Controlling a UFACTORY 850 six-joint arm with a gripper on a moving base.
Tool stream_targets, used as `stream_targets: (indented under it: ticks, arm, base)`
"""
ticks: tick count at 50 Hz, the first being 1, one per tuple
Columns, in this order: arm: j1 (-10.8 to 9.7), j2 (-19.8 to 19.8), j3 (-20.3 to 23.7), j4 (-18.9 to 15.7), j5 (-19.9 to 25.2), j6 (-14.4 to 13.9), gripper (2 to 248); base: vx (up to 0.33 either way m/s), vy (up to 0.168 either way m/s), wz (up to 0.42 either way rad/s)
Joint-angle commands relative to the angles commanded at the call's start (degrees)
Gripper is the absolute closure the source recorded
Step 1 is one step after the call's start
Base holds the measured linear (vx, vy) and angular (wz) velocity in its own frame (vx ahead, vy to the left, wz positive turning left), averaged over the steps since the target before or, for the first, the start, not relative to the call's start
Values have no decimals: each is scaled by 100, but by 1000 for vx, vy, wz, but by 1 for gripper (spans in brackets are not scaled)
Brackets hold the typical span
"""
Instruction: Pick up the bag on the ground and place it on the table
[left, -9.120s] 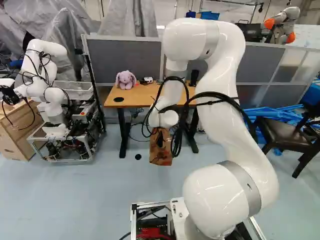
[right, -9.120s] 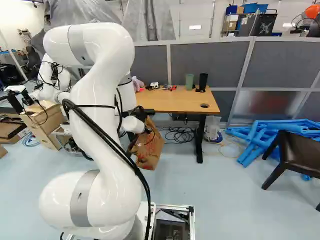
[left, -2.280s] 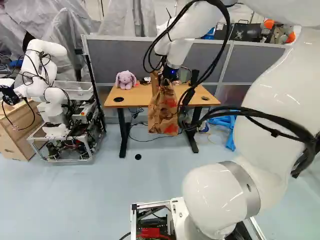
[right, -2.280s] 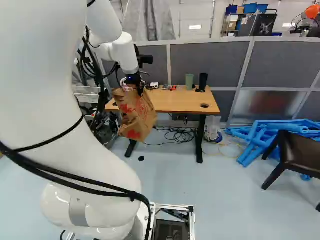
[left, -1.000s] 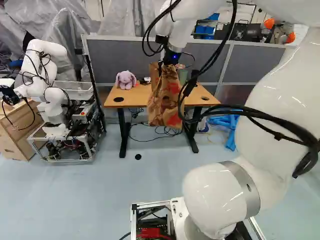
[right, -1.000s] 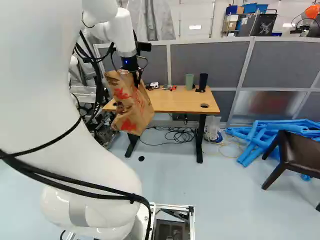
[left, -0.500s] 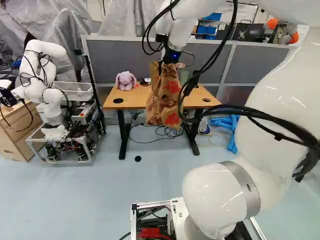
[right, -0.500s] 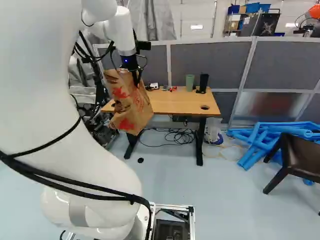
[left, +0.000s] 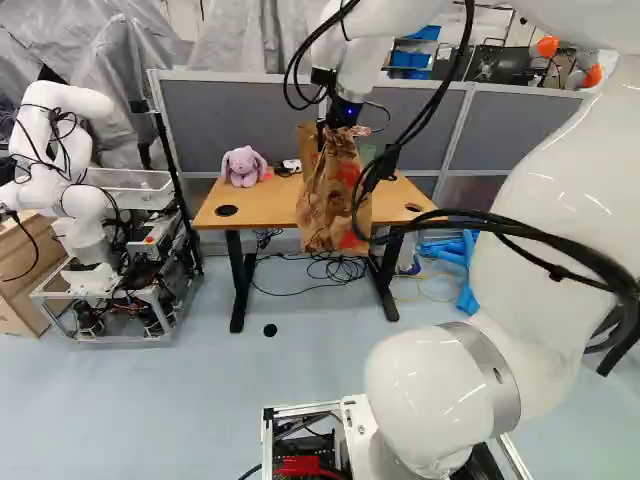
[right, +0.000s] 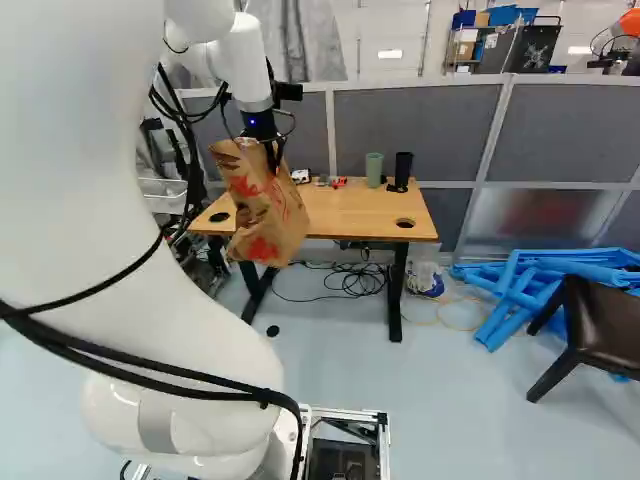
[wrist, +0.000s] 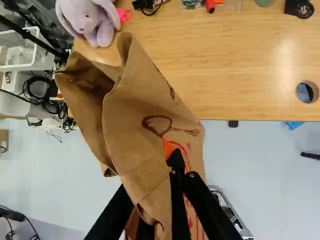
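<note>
1. Gripping now, with the gripper (wrist: 169, 154), a fold of the paper bag (right: 262, 205)! Closed in on crumpled paper, one orange pad peeping past the fold, the opposite fingertip hidden behind it; no telling the exact gap. Looking like a real hold, judging by the hang in both base views.

2. Straight ahead, the table (right: 355, 208), target of this whole run. Watch that near edge: the line to beat.

3. Back to the bag, off the floor and dangling below the gripper, roughly upright with a slight lean, long axis running down. In the wrist view, slanting from between the fingers towards the tabletop, gaping mouth leading. And here, the key relation: fingers apparently on the floor side of the near edge, table beyond, bottom of the bag showing lower than that edge in both base views. Likely needing a touch more lift, then forward travel over the wood, then a gentle lowering. Too low, and probably snagging on the edge; let go too soon, and probably dropping to the floor. Soft paper, too, so likely to swing, sag or fold on landing.

4. Near the mouth in the wrist view, the purple plush rabbit (wrist: 89, 21). Best given some room.

5. Farther along, the green cup (right: 374, 170) beside the black cup (right: 403, 166): easily knocked by a swinging bag.
</note>
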Motion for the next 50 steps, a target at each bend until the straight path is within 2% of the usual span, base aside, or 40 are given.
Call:
stream_targets:
  ticks: [50]
  arm:
    - [0, 0, 0, 0, 0, 0, 225]
  base:
    - [155, -2, -10]
